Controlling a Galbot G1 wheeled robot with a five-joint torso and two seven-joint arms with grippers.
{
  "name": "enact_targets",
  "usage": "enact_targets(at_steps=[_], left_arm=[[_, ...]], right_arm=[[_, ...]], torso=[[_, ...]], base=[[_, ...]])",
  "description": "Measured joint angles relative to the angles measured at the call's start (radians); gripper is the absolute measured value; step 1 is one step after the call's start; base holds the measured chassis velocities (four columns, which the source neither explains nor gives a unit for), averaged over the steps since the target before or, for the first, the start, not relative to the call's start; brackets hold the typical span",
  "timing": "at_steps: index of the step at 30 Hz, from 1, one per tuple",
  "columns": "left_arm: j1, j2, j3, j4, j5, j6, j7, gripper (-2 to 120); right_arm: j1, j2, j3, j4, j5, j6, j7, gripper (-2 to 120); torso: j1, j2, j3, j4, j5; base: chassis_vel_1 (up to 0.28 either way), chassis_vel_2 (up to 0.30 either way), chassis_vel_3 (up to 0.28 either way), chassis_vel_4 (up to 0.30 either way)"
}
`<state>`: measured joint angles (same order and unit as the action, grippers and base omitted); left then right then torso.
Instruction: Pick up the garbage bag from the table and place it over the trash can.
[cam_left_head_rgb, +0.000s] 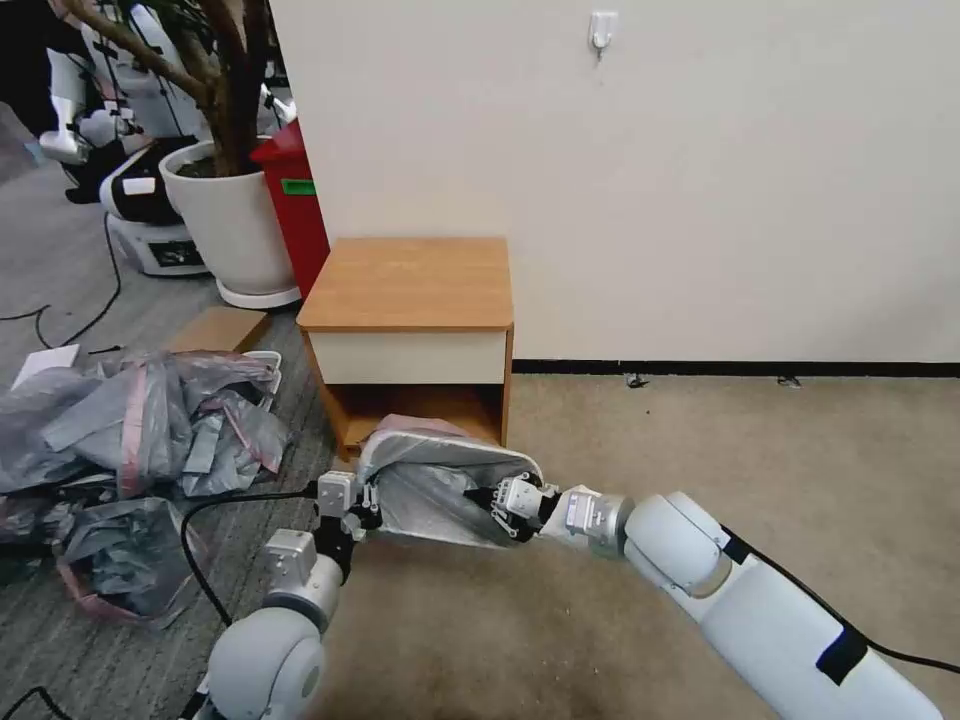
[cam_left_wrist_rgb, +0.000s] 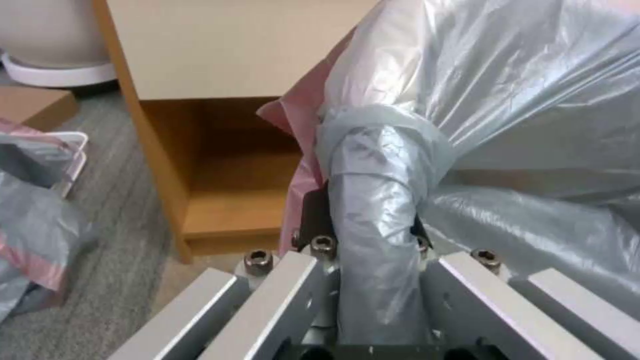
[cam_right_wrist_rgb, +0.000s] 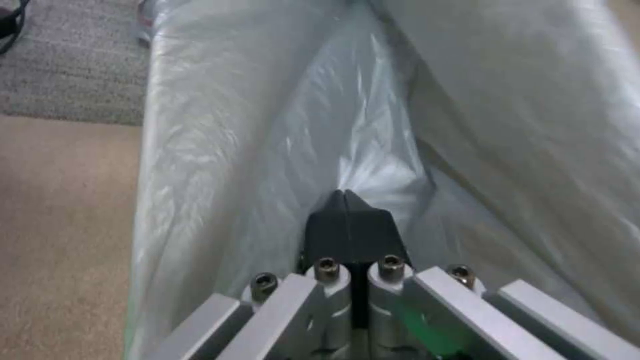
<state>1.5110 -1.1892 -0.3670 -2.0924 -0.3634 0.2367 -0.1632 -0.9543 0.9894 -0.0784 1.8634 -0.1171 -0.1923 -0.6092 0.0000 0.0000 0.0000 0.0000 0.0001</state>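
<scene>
Two arms meet low in front of worktop (cam_left_head_rgb: 405, 282), its top bare. Trash can not identifiable; garbage bag (cam_left_head_rgb: 440, 490) covers whatever stands there, stretched open between both end effectors. Left end effector (cam_left_head_rgb: 352, 508) clamped on twisted, bunched film at bag's left edge. Right end effector (cam_left_head_rgb: 497, 505) sits inside bag mouth, fingers (cam_right_wrist_rgb: 347, 220) pressed together, nothing visibly between. Judgement: bag very light, soft, slippery, tears easily; best hold is pink rim band.
</scene>
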Motion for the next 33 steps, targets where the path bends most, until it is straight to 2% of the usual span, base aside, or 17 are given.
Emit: enact_targets(at_steps=[6,9,18,33], left_arm=[[0.002,-0.013,0.017,-0.001,0.015,0.0,0.004,2],[0.005,-0.028,0.03,0.002,0.043,-0.001,0.007,2],[-0.006,-0.053,0.058,0.012,0.082,-0.002,0.007,2],[-0.023,-0.101,0.108,0.032,0.115,-0.002,0.0,2]], right_arm=[[0.006,0.021,-0.018,-0.006,-0.04,-0.015,-0.015,0],[0.039,0.03,-0.033,-0.01,-0.08,-0.07,-0.011,0],[0.049,0.03,-0.054,-0.017,-0.143,-0.122,0.003,0],[0.087,0.067,-0.082,-0.091,-0.216,-0.192,0.015,0]], torso=[[0.0,0.0,0.0,0.0,0.0],[0.0,0.0,0.0,0.0,0.0],[0.0,0.0,0.0,0.0,0.0],[0.0,0.0,0.0,0.0,0.0]], base=[[0.0,0.0,0.0,0.0],[0.0,0.0,0.0,0.0],[0.0,0.0,0.0,0.0],[0.0,0.0,0.0,0.0]])
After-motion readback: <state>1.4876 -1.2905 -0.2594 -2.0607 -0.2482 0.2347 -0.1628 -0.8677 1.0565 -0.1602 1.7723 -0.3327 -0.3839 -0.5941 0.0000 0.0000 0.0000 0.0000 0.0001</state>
